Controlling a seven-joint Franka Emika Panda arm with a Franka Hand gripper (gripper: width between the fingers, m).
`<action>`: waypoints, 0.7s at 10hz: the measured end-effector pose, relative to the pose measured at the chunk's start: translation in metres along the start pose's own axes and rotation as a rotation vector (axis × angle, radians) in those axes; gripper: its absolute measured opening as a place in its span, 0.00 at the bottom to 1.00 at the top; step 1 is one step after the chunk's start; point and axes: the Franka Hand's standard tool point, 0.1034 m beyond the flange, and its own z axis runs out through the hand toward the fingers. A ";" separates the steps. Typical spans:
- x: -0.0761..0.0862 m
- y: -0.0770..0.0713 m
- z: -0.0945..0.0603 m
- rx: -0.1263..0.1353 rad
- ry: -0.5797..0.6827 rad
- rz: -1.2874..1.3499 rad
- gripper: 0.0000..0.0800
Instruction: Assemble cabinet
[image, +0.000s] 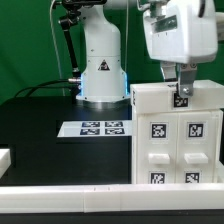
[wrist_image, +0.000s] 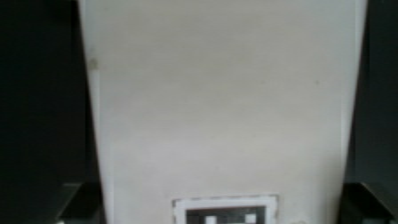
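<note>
The cabinet (image: 175, 140) is a large white box that stands upright at the exterior view's right. Its front has recessed panels with black-and-white tags. My gripper (image: 181, 93) comes straight down onto its top edge, right above a small tag (image: 182, 101). In the wrist view a long white panel of the cabinet (wrist_image: 214, 100) fills the picture, with a tag (wrist_image: 226, 212) close to my gripper (wrist_image: 214, 215). The dark fingers (wrist_image: 45, 205) press against the panel's two sides. The gripper looks shut on it.
The marker board (image: 93, 128) lies flat on the black table in front of the robot's base (image: 100, 80). A white strip (image: 80, 195) runs along the near edge. A small white piece (image: 4, 158) sits at the exterior view's left edge.
</note>
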 end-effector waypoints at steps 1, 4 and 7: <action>-0.001 0.000 0.000 0.002 -0.002 0.072 0.70; -0.005 -0.002 0.000 0.005 -0.021 0.218 0.70; -0.007 -0.003 0.000 0.010 -0.023 0.382 0.70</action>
